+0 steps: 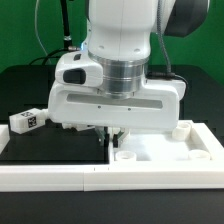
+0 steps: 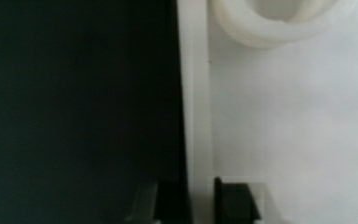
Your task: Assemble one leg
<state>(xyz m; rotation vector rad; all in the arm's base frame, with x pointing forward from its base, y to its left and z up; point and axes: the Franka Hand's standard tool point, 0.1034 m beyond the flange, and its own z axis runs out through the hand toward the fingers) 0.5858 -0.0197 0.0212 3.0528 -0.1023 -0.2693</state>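
One leg (image 1: 25, 120), a short white post with black-and-white tags, lies on the black table at the exterior view's left, well apart from my gripper. My gripper (image 1: 112, 138) is lowered at the left edge of the big flat white panel (image 1: 160, 148). In the wrist view the two dark fingers (image 2: 238, 205) straddle the panel's raised rim (image 2: 194, 100), which fills the narrow gap between them. My gripper (image 2: 195, 206) is shut on that rim. A round corner hole boss (image 2: 274, 28) of the panel shows beyond the fingers. No leg shows in the wrist view.
A thick white rail (image 1: 90, 182) runs along the table's front, and a white wall (image 1: 195, 132) stands at the right of the panel. The arm's wide white hand (image 1: 110, 100) hides the table's middle. A green backdrop stands behind.
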